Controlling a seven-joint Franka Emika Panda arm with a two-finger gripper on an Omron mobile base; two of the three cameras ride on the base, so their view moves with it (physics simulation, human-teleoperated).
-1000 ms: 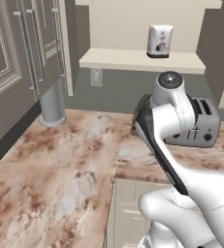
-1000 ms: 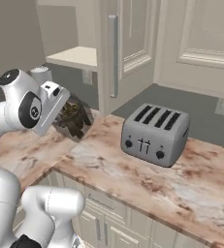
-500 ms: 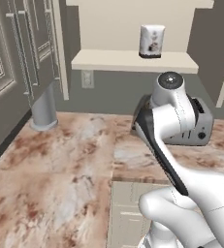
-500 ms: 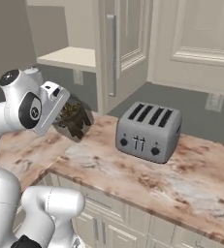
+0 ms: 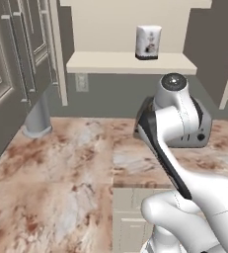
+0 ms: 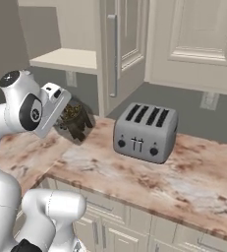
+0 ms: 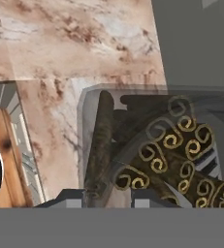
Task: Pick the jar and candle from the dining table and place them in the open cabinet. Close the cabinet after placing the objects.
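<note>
Left base view: arm blocks most of the toaster (image 5: 200,129); open cabinet (image 5: 130,63) shelf ahead holds a white canister (image 5: 148,42); grey post (image 5: 38,118) stands on the counter (image 5: 61,173) at left.
Right base view: jar (image 6: 74,119) tilted, held above the counter beside the toaster, cabinet door (image 6: 119,49) just behind.
Hand view: fingers (image 7: 106,197) clamped on the jar, brown sticks inside, counter below.

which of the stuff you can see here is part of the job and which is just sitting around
Part of the job: the jar, held in the shut gripper; the open cabinet.
Just sitting around: the toaster; the white canister on the cabinet shelf.
</note>
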